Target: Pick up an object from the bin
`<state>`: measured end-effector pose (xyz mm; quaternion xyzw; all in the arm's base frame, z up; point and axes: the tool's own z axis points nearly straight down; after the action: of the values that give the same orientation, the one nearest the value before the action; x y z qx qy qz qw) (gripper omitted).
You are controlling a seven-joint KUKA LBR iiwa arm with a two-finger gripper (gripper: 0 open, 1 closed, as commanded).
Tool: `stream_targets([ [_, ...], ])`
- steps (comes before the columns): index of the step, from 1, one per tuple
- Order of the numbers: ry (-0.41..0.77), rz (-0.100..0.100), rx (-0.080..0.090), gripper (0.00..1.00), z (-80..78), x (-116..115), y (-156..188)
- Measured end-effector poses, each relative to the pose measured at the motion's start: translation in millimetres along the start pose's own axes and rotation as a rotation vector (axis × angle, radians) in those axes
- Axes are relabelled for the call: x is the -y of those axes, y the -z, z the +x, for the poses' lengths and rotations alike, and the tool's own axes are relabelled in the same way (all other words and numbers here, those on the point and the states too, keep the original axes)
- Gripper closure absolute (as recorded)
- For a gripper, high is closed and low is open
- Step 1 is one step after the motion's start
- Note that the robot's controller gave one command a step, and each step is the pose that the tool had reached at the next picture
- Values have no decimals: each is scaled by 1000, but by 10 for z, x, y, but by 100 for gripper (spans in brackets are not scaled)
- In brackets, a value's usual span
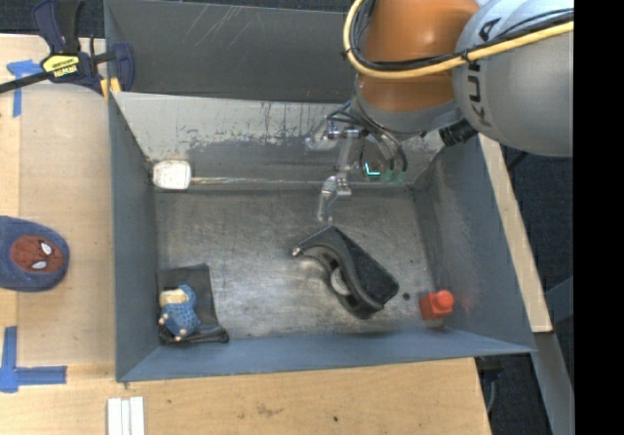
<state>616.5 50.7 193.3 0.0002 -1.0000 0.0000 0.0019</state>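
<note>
End effector: my end effector (pixel 331 201) is hanging over the floor of the grey bin (pixel 292 350), close to the middle of the back wall. I am unable to tell whether it is released or clenched.
Nearest thing: a black curved object (pixel 353 275), something like a strap or a small shoe, is lying on the floor right of centre. It is lying just in front of my end effector and apart from it.
Front right corner: a small red block (pixel 437 303) is sitting near the black curved object.
Back left: a white block on a long clear handle (pixel 172 175) is lying along the foot of the back wall.
Front left corner: a black packet (pixel 202 282) is lying flat, carrying a small blue and yellow figure (pixel 178 311).
Writing: my grey arm housing (pixel 522 62) is showing the letters "KU" beside my orange cover (pixel 414 28); I am reading nothing else.
</note>
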Motion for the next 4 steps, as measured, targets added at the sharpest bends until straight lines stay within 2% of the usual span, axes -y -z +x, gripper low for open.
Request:
stream_targets([
  [1,121,0,31,0,134,496,-718],
  [2,119,1,13,100,173,513,-764],
  [3,118,-3,25,0,152,489,-756],
  [4,33,-3,38,0,811,595,-772],
])
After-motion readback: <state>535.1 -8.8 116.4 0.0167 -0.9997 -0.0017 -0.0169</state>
